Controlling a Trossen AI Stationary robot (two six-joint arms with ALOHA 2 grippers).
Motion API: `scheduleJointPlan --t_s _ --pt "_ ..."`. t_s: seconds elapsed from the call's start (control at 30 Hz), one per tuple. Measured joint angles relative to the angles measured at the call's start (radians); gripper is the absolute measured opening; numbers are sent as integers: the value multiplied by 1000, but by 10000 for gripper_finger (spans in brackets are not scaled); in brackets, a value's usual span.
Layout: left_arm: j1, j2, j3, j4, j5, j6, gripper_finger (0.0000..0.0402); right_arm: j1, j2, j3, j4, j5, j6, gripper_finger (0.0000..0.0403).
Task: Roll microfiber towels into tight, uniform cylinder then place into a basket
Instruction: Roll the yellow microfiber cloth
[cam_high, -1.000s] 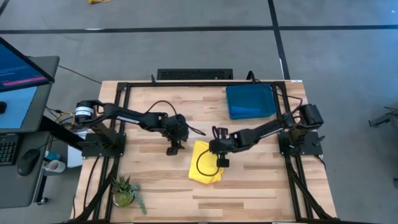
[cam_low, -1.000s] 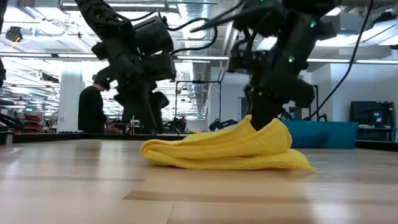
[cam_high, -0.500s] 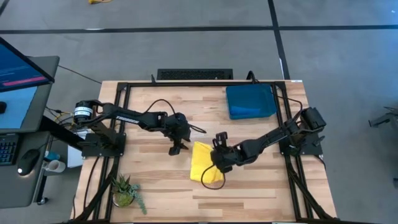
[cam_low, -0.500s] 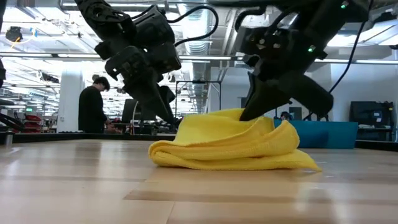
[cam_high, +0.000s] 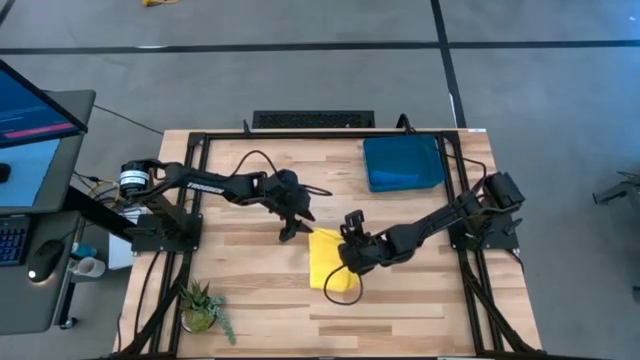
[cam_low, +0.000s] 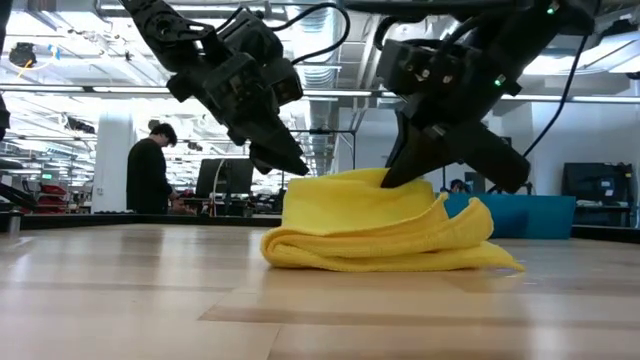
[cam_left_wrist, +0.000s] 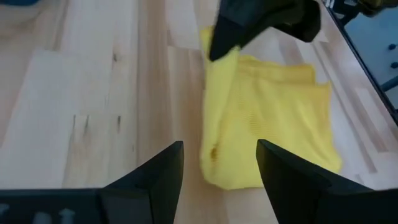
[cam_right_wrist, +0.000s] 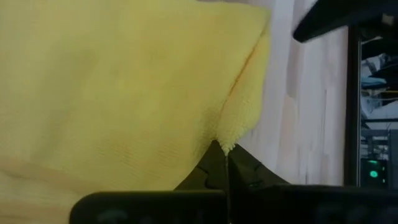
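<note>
Pinching a raised fold of the yellow towel (cam_high: 330, 265), your right gripper (cam_high: 345, 262) has its fingers closed on the cloth near the middle of the table (cam_high: 250, 300). The towel lies bunched in loose folds, lifted at the pinched edge. Your left gripper (cam_high: 291, 228) hovers just beside the towel's far corner with its fingers spread open and nothing between them. The basket (cam_high: 402, 162) sits at the table's far right corner, apparently with the blue towel (cam_high: 405, 179) inside.
</note>
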Motion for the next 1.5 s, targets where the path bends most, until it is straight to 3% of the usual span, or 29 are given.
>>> scheduleJointPlan --t_s 0.27,0.43,0.63,0.83,1.1,1.37,1.5 --pt "-29 73 0 49 -16 13 195 -23 0 0 8 2 0 9" --pt "-33 148 7 75 -135 41 195 -22 -1 1 5 -1 0 6" --pt "-59 147 9 78 -107 61 193 -24 -1 1 4 -1 1 11" --pt "-117 143 9 78 -128 125 144 -24 -1 1 2 -1 0 5" --pt "-224 144 9 46 -394 354 10 -24 -1 1 -6 -19 8 9" --pt "-317 144 9 39 -669 439 11 -7 -1 1 1 -59 100 16" --pt "-366 145 9 39 -750 479 3 -8 -1 1 3 -117 199 19"
